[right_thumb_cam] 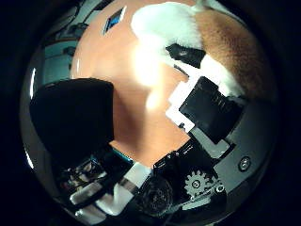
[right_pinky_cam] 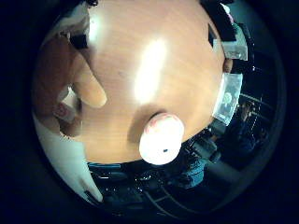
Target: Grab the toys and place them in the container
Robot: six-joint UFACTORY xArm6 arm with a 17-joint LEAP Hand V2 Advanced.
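A brown and white plush toy (right_thumb_cam: 221, 42) lies close against my palm, and my right hand (right_thumb_cam: 202, 108) has a white and black finger curled against its white part. The little finger side palm view shows the same plush (right_pinky_cam: 61, 79) large, reaching past the edge of the round wooden table (right_pinky_cam: 140, 47) far below. A round white and pink toy (right_pinky_cam: 161, 138) sits near the table's edge. A clear plastic container (right_pinky_cam: 229, 93) stands at the table's rim, away from the round toy.
A second clear box (right_pinky_cam: 238, 42) stands further along the rim. A big black boxy shape (right_thumb_cam: 71, 118) shows over the table in the thumb side view; I cannot tell what it is. Room clutter lies beyond the table's edge.
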